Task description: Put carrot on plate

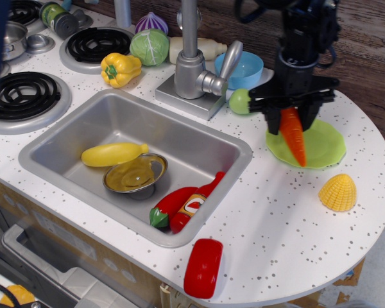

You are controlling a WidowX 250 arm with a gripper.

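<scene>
My black gripper is shut on the thick top end of the orange carrot. The carrot hangs point-down, tilted a little to the right, over the lime-green plate. The plate lies on the white speckled counter at the right, between the sink and the counter's curved edge. The carrot's tip is over the plate's front edge; I cannot tell whether it touches. The carrot's green stem end is hidden between the fingers.
A blue bowl and a small green fruit sit just left of the gripper, by the faucet. A yellow shell-shaped toy lies in front of the plate. The sink holds a ketchup bottle, a red chili, a metal dish and a yellow vegetable. A red block lies at the front edge.
</scene>
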